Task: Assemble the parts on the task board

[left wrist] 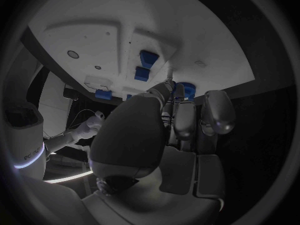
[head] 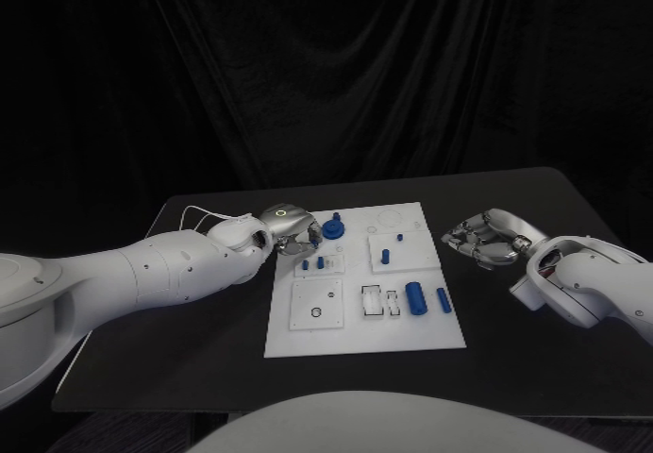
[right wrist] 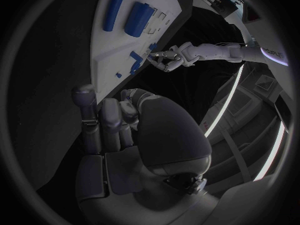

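Task board (head: 357,326) — mid-surface, blue parts (head: 416,297) on it. Left hand (head: 293,229) at far-left corner, fingers round a blue part (head: 333,226); grip uncertain — may slip. Right hand (head: 483,238) curled, empty, beside board.

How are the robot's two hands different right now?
The left hand reaches over the far left corner of the white task board, right by a round blue part; the right hand is off the board, over the black table. The left hand's fingertips are at a small blue peg, though a grip can't be confirmed; the right hand's fingers are curled in on nothing. Both are silver, on white arms.
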Controlling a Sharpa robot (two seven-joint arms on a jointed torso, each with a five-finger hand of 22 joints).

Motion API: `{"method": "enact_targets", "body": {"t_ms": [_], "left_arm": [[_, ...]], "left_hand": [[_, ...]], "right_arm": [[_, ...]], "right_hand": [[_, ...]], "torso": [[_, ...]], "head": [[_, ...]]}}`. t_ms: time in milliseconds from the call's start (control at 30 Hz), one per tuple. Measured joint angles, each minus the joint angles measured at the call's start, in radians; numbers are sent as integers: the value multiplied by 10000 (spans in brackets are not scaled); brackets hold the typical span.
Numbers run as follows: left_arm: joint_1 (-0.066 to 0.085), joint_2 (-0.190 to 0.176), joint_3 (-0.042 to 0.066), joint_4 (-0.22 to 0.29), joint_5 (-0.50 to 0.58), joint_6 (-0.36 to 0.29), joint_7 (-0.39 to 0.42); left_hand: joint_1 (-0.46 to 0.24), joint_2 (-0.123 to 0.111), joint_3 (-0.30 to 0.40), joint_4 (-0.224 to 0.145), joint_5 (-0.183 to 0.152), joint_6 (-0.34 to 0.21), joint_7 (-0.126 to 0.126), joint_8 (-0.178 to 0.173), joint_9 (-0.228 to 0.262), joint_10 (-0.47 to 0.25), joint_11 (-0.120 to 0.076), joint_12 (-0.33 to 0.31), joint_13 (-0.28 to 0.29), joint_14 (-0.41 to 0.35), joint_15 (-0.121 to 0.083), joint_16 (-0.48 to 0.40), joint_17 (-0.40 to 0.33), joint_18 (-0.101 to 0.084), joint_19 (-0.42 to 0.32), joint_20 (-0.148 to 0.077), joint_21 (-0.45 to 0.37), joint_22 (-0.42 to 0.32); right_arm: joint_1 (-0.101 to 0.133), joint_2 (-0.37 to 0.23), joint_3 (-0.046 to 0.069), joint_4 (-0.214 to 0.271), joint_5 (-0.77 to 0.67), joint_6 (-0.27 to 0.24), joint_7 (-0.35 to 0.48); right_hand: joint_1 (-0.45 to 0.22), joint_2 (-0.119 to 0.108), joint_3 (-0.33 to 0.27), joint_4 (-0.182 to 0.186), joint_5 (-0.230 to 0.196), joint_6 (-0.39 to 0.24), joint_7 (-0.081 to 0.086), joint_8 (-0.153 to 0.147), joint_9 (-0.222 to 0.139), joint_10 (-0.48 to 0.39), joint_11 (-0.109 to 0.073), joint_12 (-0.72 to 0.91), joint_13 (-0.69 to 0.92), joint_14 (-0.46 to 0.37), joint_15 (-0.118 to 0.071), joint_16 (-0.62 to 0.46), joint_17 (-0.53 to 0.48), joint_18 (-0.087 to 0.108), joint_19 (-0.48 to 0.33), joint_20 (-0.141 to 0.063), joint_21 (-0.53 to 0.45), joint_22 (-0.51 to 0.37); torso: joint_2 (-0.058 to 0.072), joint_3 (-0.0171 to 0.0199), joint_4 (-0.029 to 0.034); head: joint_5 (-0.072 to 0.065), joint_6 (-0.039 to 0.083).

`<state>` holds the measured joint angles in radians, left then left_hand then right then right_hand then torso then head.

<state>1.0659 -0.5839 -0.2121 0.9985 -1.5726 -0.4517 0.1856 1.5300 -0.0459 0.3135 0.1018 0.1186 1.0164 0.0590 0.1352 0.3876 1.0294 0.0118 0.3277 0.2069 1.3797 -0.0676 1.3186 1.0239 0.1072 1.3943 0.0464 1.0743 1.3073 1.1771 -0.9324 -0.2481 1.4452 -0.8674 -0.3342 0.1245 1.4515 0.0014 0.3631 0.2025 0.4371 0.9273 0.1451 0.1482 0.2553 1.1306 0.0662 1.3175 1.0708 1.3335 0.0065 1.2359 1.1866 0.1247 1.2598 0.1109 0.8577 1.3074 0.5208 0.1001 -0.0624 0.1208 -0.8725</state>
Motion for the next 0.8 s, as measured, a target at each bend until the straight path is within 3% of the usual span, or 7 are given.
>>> {"method": "enact_targets", "body": {"t_ms": [800], "left_arm": [[-27, 133, 10, -106, 26, 223, 8]], "left_hand": [[1, -1, -1, 1, 39, -37, 34, -40, -5, 37, -37, -76, 11, -38, 36, -82, -90, 1, 0, 0, -75, 0]], "right_arm": [[-1, 15, 0, -14, 0, 42, -16]], "right_hand": [[0, 0, 0, 0, 0, 36, -36, 0, 6, 0, 0, 0, -8, 0, 0, 0, -8, 0, 0, 0, 0, -1]], "torso": [[-7, 3, 4]], "head": [[-28, 0]]}}
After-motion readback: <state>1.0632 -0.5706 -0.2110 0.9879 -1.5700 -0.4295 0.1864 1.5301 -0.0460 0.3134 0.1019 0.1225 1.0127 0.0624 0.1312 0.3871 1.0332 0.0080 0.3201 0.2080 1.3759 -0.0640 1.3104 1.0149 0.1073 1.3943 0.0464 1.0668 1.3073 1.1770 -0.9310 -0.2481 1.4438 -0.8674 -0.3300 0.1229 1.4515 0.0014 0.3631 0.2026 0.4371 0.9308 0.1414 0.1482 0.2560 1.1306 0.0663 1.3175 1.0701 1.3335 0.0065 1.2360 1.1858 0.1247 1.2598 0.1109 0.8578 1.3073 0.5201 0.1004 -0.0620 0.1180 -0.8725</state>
